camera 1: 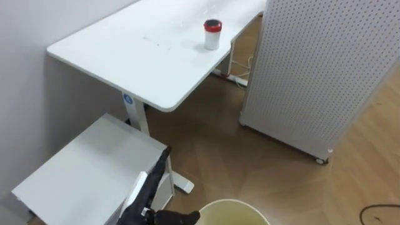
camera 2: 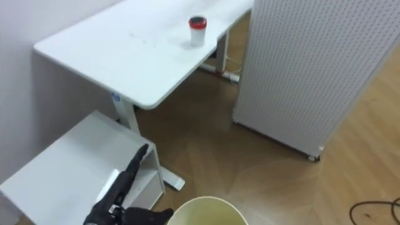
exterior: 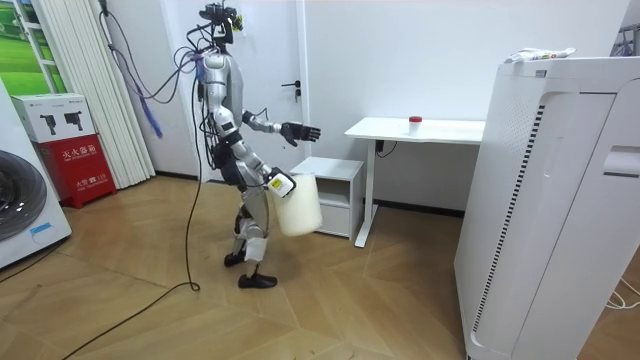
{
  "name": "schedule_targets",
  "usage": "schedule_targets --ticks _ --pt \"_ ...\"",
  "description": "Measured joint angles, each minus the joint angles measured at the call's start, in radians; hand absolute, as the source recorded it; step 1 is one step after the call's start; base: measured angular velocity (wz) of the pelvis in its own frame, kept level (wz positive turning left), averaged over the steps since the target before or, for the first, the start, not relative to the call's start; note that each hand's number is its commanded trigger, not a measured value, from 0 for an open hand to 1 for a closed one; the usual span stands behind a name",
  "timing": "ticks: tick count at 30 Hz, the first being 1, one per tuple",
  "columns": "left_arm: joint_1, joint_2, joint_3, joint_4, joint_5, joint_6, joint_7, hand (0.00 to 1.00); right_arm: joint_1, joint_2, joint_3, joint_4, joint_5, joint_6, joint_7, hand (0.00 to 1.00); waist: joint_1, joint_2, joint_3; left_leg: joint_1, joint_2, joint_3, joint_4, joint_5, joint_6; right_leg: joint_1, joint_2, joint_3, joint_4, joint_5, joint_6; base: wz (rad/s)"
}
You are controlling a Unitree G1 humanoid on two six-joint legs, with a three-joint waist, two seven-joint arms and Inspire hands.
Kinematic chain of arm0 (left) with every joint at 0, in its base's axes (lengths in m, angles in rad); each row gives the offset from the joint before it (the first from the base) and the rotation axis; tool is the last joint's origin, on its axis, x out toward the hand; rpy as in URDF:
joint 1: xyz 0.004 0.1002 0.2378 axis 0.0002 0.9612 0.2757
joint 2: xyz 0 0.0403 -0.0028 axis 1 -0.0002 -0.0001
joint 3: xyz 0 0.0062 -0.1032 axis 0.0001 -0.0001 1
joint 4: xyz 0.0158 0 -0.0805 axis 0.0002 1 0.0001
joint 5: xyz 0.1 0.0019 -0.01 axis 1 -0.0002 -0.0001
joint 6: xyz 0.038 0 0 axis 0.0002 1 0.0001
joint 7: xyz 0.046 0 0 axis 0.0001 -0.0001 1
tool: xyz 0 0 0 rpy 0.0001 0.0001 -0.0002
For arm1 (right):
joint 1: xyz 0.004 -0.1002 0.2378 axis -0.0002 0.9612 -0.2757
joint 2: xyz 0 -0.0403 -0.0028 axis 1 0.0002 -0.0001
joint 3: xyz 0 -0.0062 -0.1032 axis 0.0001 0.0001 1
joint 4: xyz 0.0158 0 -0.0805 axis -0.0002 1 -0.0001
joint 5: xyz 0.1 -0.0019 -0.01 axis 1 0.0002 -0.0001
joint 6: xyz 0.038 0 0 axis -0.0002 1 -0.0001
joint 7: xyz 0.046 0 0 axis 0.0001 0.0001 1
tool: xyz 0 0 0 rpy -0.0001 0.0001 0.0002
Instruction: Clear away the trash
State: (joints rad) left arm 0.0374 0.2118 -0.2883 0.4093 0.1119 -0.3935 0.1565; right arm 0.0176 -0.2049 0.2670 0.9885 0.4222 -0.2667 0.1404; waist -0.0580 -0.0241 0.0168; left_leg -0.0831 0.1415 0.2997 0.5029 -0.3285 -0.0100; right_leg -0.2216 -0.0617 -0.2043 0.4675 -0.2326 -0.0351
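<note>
**Left eye view.** A white desk (camera 1: pixel 125 44) crosses the upper part of the scene. The red-lidded cup (camera 1: pixel 212 34), a small white container, stands upright on the desk top. It is close to the desk edge that faces a white perforated panel (camera 1: pixel 312 69). The panel stands on the wood floor (camera 1: pixel 250 162) just beside that edge, on castors. A low white cabinet (camera 1: pixel 87 169) sits under the desk's near end, beside its leg.

The left hand (camera 1: pixel 150 203) is above the cabinet, short of the desk. Its fingers are straight and point towards the desk, the thumb is spread, and it holds nothing. The rim of a cream bucket (camera 1: pixel 234 203) shows nearer the robot than the desk and just beside the left thumb. I cannot tell whether the two touch.

**Right eye view.** The arrangement is the same. The cup is alone on the desk top, well apart from the left hand and the bucket.

**Room view.** The robot stands upright on the floor, short of the desk's end and facing it. The cabinet lies between the robot and the desk leg. The left arm reaches forward at about desk-top height, with the hand flat and empty. The right hand (exterior: pixel 276 183) is down at the hip, at the bucket's rim, and the bucket hangs by the thigh clear of the floor. Its fingers are too small to read, so I cannot tell their state. The cup is on the desk top, well apart from the robot.
</note>
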Motion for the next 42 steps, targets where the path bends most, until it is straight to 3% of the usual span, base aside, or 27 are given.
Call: schedule_targets --ticks 2,8,14,19,21,23,25,28,33,34,39,42 --pt "0.003 0.002 0.027 -0.062 -0.017 0.0 0.019 0.0 0.026 -0.007 -0.006 -0.045 -0.001 0.0 -0.001 1.0 0.02 0.001 -0.0014 0.031 0.0 -0.035 -0.005 0.001 -0.002 0.022 0.023 0.035 -0.004 0.001 -0.01 -0.54" --pt "0.004 0.001 0.079 -0.154 -0.02 -0.002 0.092 0.0 0.044 -0.01 -0.026 -0.062 -0.012 0.009 -0.016 1.0 0.004 0.013 -0.0107 0.101 -0.023 -0.117 -0.082 0.012 -0.022 0.053 0.049 0.089 -0.018 0.004 -0.021 -0.31" --pt "0.004 0.005 0.079 -0.235 -0.018 -0.006 0.205 0.0 0.089 -0.013 -0.056 -0.142 -0.013 0.021 -0.074 1.0 -0.019 0.023 -0.012 0.161 -0.036 -0.11 -0.178 0.016 -0.028 0.056 0.061 0.119 -0.04 0.019 -0.01 -0.15" --pt "0.0 0.006 0.079 -0.238 -0.012 -0.006 0.226 0.0 0.107 -0.011 -0.056 -0.176 -0.038 0.028 -0.078 1.0 -0.037 0.03 -0.0104 0.165 -0.053 -0.105 -0.2 0.016 -0.028 0.046 0.051 0.124 -0.046 0.031 0.008 -0.08" --pt "0.0 0.006 0.079 -0.238 -0.013 -0.006 0.226 0.0 0.107 -0.008 -0.056 -0.177 -0.047 0.029 -0.078 1.0 -0.045 0.03 -0.0103 0.167 -0.057 -0.076 -0.2 0.016 -0.028 0.045 0.054 0.129 -0.049 0.036 0.015 -0.15" --pt "0.0 0.006 0.092 -0.237 -0.017 -0.006 0.227 0.0 0.107 -0.006 -0.056 -0.177 -0.081 0.032 -0.075 1.0 -0.028 0.027 -0.0079 0.184 -0.065 -0.038 -0.201 0.016 -0.028 0.04 0.054 0.146 -0.046 0.047 0.021 -0.52" --pt "0.0 0.007 0.11 -0.238 -0.027 -0.006 0.229 0.0 0.103 -0.005 -0.055 -0.177 -0.078 0.043 -0.071 1.0 -0.009 0.028 -0.0069 0.198 -0.067 -0.02 -0.201 0.016 -0.027 0.04 0.056 0.134 -0.049 0.065 0.018 -0.74" --pt "-0.002 0.009 0.135 -0.238 -0.043 -0.006 0.258 0.0 0.101 -0.005 -0.055 -0.178 -0.075 0.052 -0.067 1.0 0.009 0.029 -0.0053 0.206 -0.065 -0.004 -0.203 0.011 -0.018 0.039 0.049 0.063 -0.065 0.091 0.004 -0.58" --pt "-0.003 0.009 0.152 -0.26 -0.04 -0.006 0.273 0.0 0.101 -0.007 -0.072 -0.178 -0.075 0.071 -0.065 1.0 0.008 0.026 -0.0045 0.208 -0.069 0.004 -0.252 0.009 -0.015 0.012 0.056 0.066 -0.066 0.106 -0.001 -0.09" --pt "-0.003 0.009 0.165 -0.273 -0.04 -0.006 0.28 0.0 0.101 -0.008 -0.073 -0.177 -0.075 0.073 -0.063 1.0 0.013 0.021 -0.0013 0.208 -0.068 0.011 -0.254 0.009 -0.014 0.006 0.059 0.071 -0.062 0.108 -0.005 -0.13" --pt "-0.003 0.011 0.199 -0.274 -0.039 -0.006 0.324 0.0 0.101 -0.011 -0.078 -0.177 -0.074 0.075 -0.051 1.0 0.013 0.019 -0.0017 0.214 -0.06 0.012 -0.264 0.013 -0.022 0.005 0.074 0.078 -0.069 0.11 -0.018 -0.11" --pt "-0.003 0.011 0.198 -0.28 -0.033 -0.006 0.324 0.0 0.1 -0.009 -0.077 -0.177 -0.074 0.075 -0.047 1.0 0.013 0.008 -0.0048 0.202 -0.055 0.008 -0.238 0.013 -0.026 -0.003 0.086 0.093 -0.071 0.107 -0.025 -0.13"
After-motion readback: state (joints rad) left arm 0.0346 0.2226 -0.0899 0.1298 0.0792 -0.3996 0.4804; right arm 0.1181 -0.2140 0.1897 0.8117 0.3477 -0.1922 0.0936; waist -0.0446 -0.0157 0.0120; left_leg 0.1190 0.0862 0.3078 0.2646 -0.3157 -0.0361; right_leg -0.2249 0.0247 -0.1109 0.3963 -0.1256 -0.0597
